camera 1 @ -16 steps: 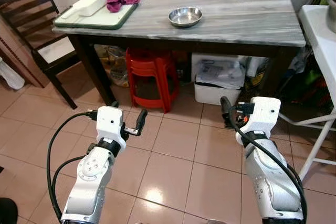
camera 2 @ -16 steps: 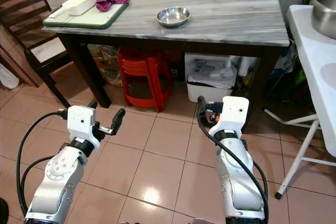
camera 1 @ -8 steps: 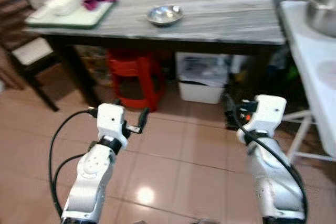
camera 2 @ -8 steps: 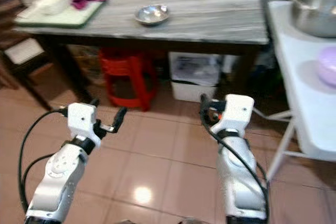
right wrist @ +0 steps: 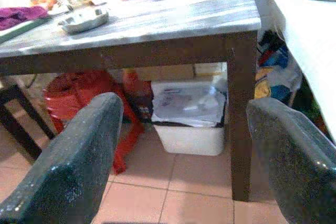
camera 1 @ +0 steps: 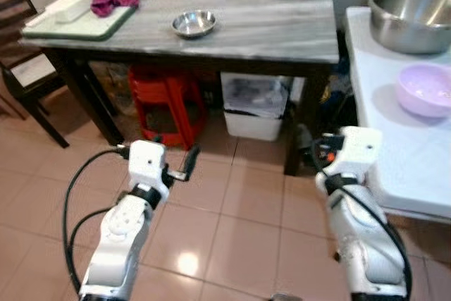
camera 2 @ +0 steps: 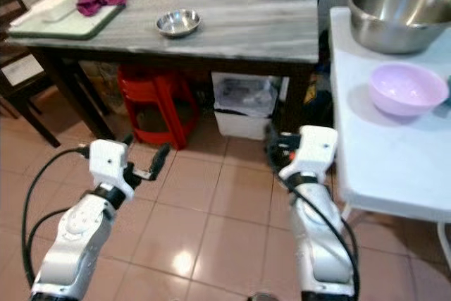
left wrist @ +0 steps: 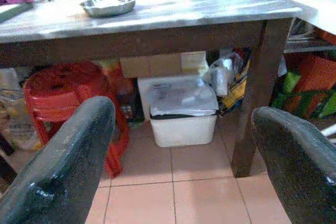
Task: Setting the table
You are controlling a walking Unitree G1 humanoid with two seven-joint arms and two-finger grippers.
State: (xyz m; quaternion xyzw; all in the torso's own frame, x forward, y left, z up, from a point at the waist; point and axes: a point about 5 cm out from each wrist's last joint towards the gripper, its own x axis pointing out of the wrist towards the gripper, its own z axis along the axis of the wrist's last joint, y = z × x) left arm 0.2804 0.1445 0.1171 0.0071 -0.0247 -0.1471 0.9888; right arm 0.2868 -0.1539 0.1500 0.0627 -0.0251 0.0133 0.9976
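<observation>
Left gripper (camera 1: 184,168): held forward at mid height above the tiled floor (camera 1: 232,223), jaws spread apart with nothing between them, as is suited to an approach before any pick is made
Right gripper (camera 2: 271,147): carried level with the left one, jaws likewise released and bare in the right wrist view, so that either arm can be judged ready for a grasp
Steel bowl (camera 1: 194,23): set near the middle of the grey marbled tabletop (camera 1: 282,33), well apart from both grippers; judged a likely piece for the setting
Purple bowl (camera 2: 407,88): rested upright on the white tabletop (camera 2: 380,167) at the robot's right, just in front of the large steel basin (camera 2: 398,6)
Tray (camera 1: 77,27): laid at the far left corner, carrying a white box and a crumpled magenta cloth (camera 1: 113,1)
Under the tabletop: a red stool (camera 1: 168,100) and a white bin (camera 1: 254,107) are stowed, out of the walking path
Stage: judged as approach, nothing yet lifted
</observation>
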